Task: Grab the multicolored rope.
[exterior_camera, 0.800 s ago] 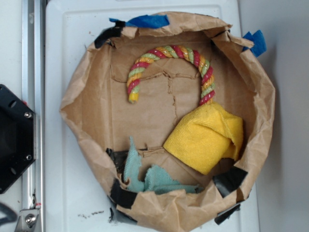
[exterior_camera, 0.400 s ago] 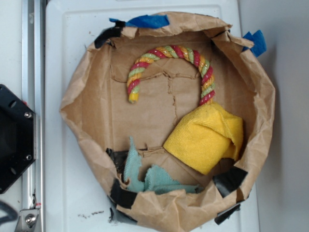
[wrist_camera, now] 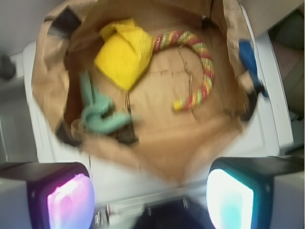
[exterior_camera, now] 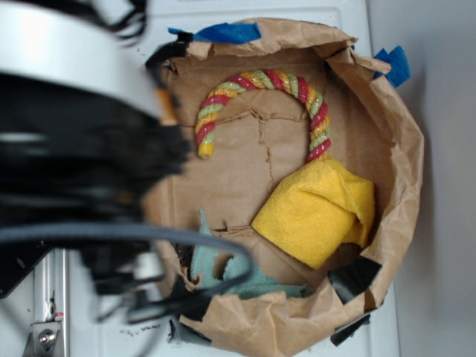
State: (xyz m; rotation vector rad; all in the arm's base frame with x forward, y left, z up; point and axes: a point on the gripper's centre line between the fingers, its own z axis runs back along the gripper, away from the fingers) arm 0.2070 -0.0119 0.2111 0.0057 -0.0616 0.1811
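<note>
**A:** Wrist view, nearest first: what does it show?

**B:** Both fingers of the hand (wrist_camera: 150, 198) sit at the bottom corners, set wide apart with nothing between them. The hand is open and well short of the brown paper basin (wrist_camera: 157, 157).

**A:** Contents of the basin, working away from the hand?

**B:** Teal cloth (wrist_camera: 97, 114) near the front left wall. Yellow cloth (wrist_camera: 123, 55) beyond it. The multicolored rope (wrist_camera: 202, 71) lies flat on the floor of the basin as an arch, one end touching the yellow cloth, the other free near the centre.

**A:** Exterior view?

**B:** The arm (exterior_camera: 74, 141) appears as a blurred mass over the left of the white counter (exterior_camera: 416, 320). The rope (exterior_camera: 260, 82) is in full sight at the far side, untouched, with blue tape (exterior_camera: 230, 31) on the rim behind it.

**A:** Step in hand?

**B:** Approach, by my reading. No contact yet.

**A:** Next move?

**B:** Carry the hand forward over the rim, align the fingers across the cord, preferably at the free end, clear of the yellow cloth, then descend and close.
</note>
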